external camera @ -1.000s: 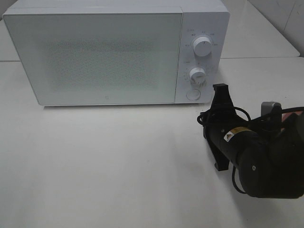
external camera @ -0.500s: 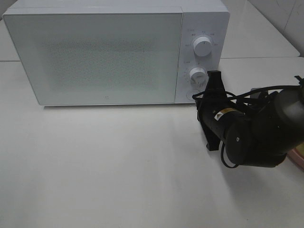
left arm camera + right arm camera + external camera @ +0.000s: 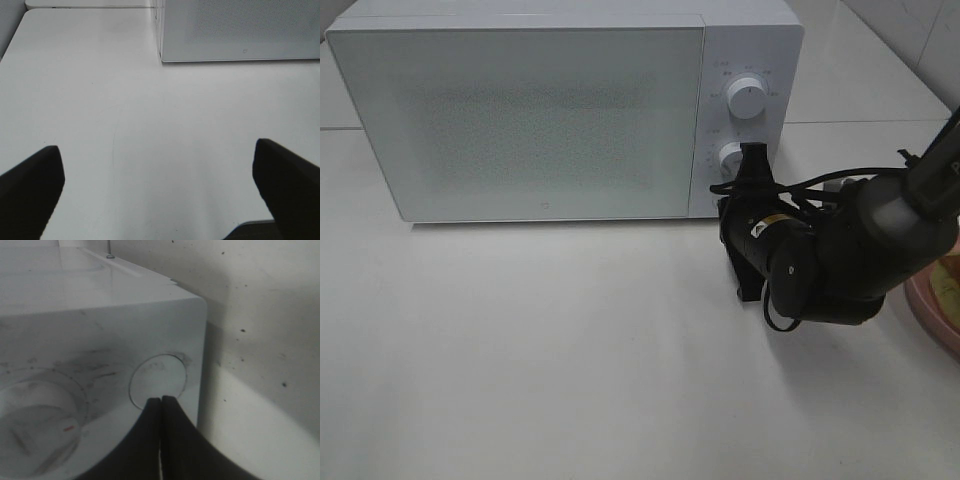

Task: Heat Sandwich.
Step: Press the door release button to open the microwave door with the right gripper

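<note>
Shows right gripper (image 3: 161, 401) pressed together into one blunt tip at the round button (image 3: 159, 377) of the microwave (image 3: 520, 110), presumably to release its shut door; left gripper (image 3: 160, 185) spread, idle over the table (image 3: 125, 100); sandwich (image 3: 951, 285) outside, on the pink plate (image 3: 925, 305) beside the right arm.

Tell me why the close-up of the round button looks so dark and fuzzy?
Right wrist view: the camera sits very close, so the round button, the dial and the shut right tool look soft, dim and grainy. Exterior high view: brighter and sharper. Left wrist view: evenly lit, bright table.
</note>
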You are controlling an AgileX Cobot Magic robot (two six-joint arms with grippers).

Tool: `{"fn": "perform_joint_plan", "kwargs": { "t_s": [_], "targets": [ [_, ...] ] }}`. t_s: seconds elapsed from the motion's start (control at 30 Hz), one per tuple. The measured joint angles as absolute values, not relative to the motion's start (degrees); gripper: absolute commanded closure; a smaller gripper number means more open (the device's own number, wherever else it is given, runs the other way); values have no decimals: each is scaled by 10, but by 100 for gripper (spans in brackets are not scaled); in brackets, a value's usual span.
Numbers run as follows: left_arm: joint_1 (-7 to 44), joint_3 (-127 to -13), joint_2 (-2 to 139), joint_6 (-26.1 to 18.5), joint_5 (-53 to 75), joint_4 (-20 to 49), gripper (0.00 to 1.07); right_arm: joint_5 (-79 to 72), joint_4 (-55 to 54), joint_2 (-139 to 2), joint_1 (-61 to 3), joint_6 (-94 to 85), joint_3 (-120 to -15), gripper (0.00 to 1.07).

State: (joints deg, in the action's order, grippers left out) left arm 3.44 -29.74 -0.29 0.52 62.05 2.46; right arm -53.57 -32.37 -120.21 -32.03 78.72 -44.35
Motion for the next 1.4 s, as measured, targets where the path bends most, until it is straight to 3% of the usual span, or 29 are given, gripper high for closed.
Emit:
{"fn": "perform_joint_plan", "kwargs": {
  "t_s": [1.4],
  "targets": [
    [34, -297, -3, 5, 621, 25, 9, -529, -359, -1256, -300, 752, -520, 107]
  ]
}}
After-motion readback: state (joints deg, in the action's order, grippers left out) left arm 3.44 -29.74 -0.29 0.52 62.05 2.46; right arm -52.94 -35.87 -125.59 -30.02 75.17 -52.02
